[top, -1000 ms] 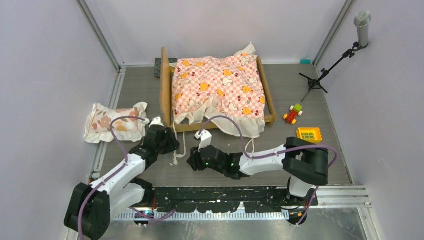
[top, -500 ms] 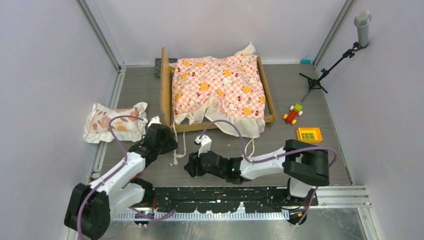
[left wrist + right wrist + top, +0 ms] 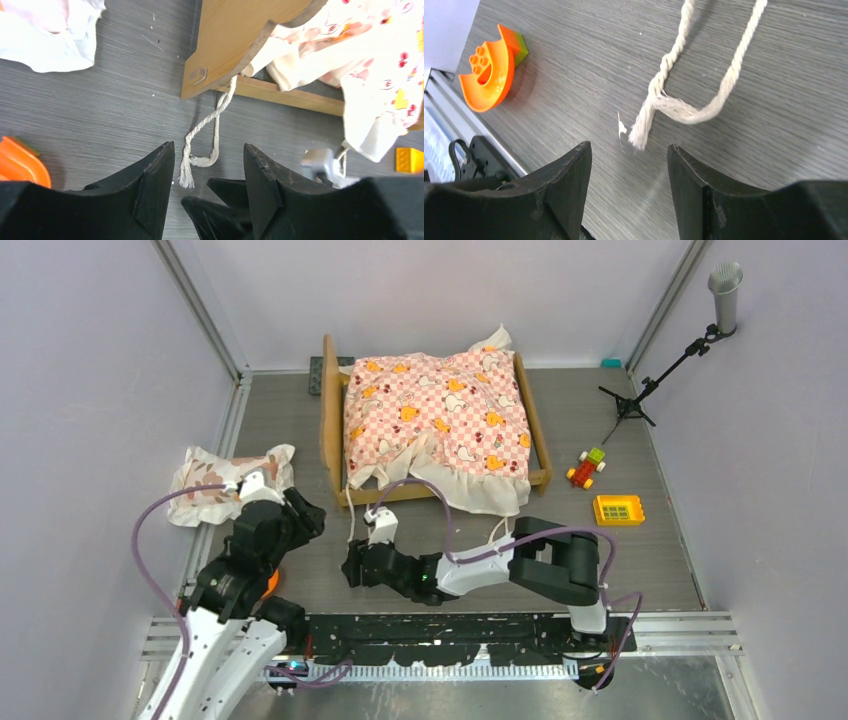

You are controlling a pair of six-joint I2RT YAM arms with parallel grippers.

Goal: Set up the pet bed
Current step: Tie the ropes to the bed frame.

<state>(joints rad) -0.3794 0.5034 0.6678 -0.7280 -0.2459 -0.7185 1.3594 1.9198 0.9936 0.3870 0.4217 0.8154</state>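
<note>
– Left of the pet bed (image 3: pixel 328 410), what lay on the bench (image 3: pixel 660 565)?
– A floral pillow (image 3: pixel 225 480). Between it and the bed's near-left corner hung the left hand (image 3: pixel 209 147), fingers spread with nothing between them. An orange block (image 3: pixel 491 70) sat further in front of the bed, beside that arm.
– And the bed itself?
– It stood toward the far side of the bench, headboard to the left. A pink-checkered sheet (image 3: pixel 435 410) was rumpled over it and spilled past the near rail. A white cord (image 3: pixel 215 120) trailed from the near-left corner down onto the bench.
– How would it handle?
– As stiff wood, I judged: light enough to slide, awkward to lift. The near rail or the headboard's edge looked the surest hold. The sheet was limp and would drag along with it.
– The right hand (image 3: pixel 629 150)?
– Low in front of that same corner, over the cord's frayed end, fingers apart and empty. Right of the bed lay a toy car (image 3: pixel 587 468) and a yellow block (image 3: pixel 618 509).
– What had changed within the last second?
– The left hand had backed away from the bed's corner toward the pillow, uncovering the orange block. The right hand had slid leftward along the bed's front. Bed and sheet had not moved.
</note>
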